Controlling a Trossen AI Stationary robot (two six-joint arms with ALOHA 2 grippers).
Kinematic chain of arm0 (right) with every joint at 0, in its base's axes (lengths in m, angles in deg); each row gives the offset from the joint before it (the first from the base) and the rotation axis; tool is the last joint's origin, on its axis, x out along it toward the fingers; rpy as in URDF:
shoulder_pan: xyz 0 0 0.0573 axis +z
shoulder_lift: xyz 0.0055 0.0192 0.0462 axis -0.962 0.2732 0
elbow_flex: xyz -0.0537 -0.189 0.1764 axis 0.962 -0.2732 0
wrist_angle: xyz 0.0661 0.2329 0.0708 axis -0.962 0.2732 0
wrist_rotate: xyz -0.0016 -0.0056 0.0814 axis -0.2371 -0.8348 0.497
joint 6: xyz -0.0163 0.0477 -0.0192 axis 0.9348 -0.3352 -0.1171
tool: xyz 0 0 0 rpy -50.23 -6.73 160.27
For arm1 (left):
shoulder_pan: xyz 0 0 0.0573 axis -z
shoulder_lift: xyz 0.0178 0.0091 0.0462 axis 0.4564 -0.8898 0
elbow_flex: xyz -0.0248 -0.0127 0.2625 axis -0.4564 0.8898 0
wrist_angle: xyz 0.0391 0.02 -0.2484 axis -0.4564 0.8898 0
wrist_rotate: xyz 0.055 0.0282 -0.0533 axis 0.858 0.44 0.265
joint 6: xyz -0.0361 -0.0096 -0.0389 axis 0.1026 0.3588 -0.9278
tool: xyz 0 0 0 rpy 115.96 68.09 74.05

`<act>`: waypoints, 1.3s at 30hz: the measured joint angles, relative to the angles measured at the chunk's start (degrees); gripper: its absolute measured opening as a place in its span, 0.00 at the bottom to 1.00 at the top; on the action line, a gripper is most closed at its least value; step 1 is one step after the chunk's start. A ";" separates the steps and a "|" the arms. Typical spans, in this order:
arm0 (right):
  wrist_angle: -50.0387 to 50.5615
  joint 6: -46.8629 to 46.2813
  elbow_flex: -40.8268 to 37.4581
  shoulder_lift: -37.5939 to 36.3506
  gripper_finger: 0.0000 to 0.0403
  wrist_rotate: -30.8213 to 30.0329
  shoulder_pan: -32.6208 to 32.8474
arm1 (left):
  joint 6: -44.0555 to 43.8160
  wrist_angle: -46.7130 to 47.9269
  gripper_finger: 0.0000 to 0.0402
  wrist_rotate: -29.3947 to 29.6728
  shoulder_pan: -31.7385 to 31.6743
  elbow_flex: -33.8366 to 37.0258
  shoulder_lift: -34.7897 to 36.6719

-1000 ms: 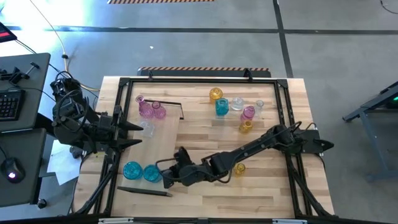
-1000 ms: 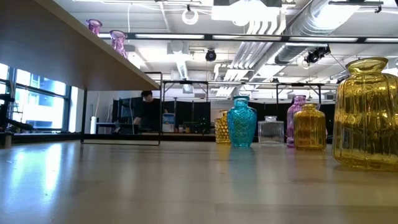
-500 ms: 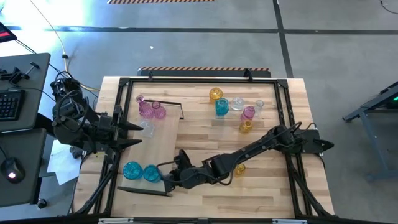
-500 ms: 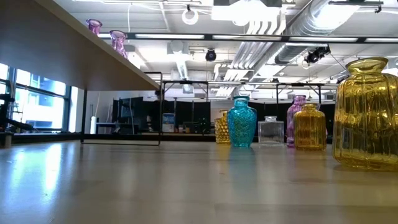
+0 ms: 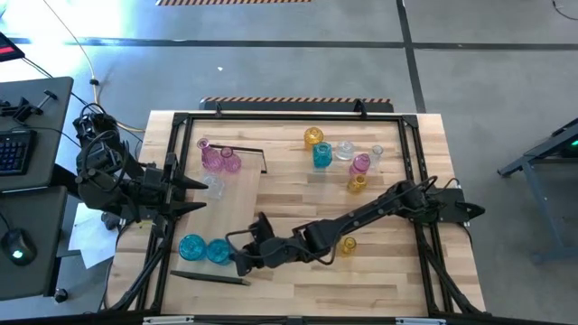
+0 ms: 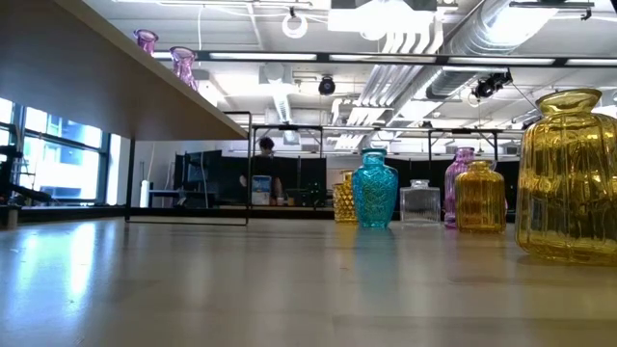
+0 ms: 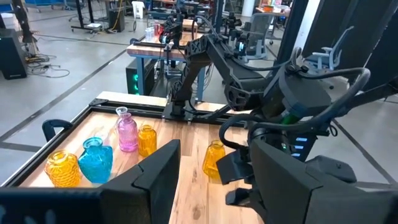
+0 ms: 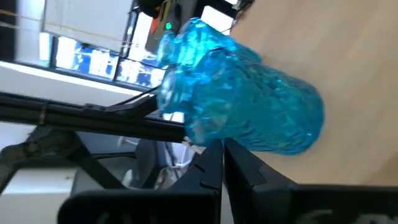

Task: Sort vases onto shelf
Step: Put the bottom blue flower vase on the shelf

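You have five vases on the shelf [image 5: 237, 203] so far: two pink [image 5: 217, 159] and a clear one [image 5: 213, 187] toward its far end, two teal [image 5: 204, 248] at its near end. Your right claw [image 5: 242, 256] sits just beside the near teal pair, fingers pressed together and gripping nothing. Your left claw [image 5: 200, 195] waits at the shelf's left edge, partly open and empty. Off the shelf to its right, six vases still stand in a cluster [image 5: 340, 158], plus one yellow vase [image 5: 347, 245] alone nearer you, so roughly half remains
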 joint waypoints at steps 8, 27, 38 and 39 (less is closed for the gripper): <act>-1.43 0.54 0.04 0.79 0.00 -0.40 -0.39 | -0.17 -0.01 0.46 -0.03 0.00 0.00 0.00; -2.21 1.99 0.04 0.79 0.00 1.93 -0.88 | -0.25 -0.05 0.46 -0.02 0.00 0.00 0.00; -0.22 1.08 0.02 0.79 0.00 -0.09 -0.50 | -0.70 -0.05 0.46 -0.02 0.00 0.00 0.00; -0.30 1.08 0.02 0.79 0.00 0.77 -0.75 | -0.70 -0.05 0.46 -0.02 0.00 0.00 0.00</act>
